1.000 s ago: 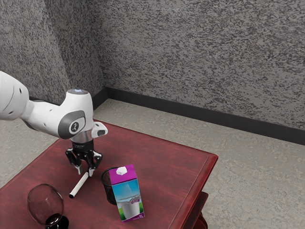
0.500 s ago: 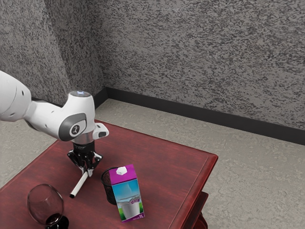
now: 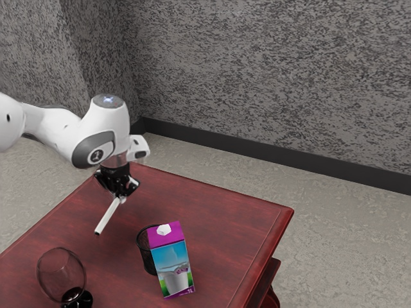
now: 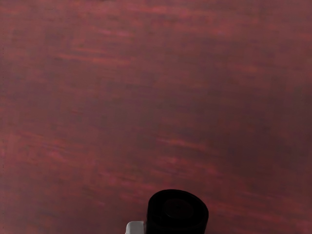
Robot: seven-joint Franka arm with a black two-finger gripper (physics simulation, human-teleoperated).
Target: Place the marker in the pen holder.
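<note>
My gripper (image 3: 119, 196) is raised above the table, shut on one end of the white marker (image 3: 108, 217). The marker slants down from the fingers toward the exterior view's lower left, its black tip lowest. In the wrist view the marker's black end (image 4: 177, 210) shows large at the lower edge, beside a small light piece of a fingertip (image 4: 135, 227). The black mesh pen holder (image 3: 146, 251) stands on the table toward the exterior view's right of the gripper, partly hidden behind the carton.
A purple and blue carton (image 3: 172, 262) stands right against the pen holder's outline in the exterior view. A wine glass (image 3: 61, 276) is near that view's lower left. The red table (image 3: 218, 215) has its edge toward the right.
The fingers have closed on the marker, and my hand has risen with it off the table. The pen holder, carton and glass have stayed where they were.
</note>
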